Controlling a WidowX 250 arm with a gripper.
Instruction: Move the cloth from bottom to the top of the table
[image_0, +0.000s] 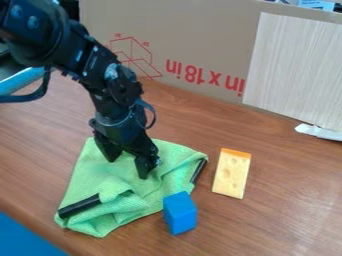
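Note:
The gripper (127, 166) hangs from the upper left over the middle of the green cloth (160, 187). Its two fingers stand apart, one to the left and the other lower and to the right, with green fabric visible below and between them. I cannot tell whether the tips touch the fabric. The cloth lies rumpled on the brown table (280, 210), left of centre, with a fold bunched up near its lower part.
A blue block (180, 213) stands at the cloth's lower right edge. Right of it lies a yellow cheese slice (232, 173). Black rod-like pieces show at the cloth's lower left (79, 205) and right edge (198, 171). A cardboard panel (194, 30) stands along the back.

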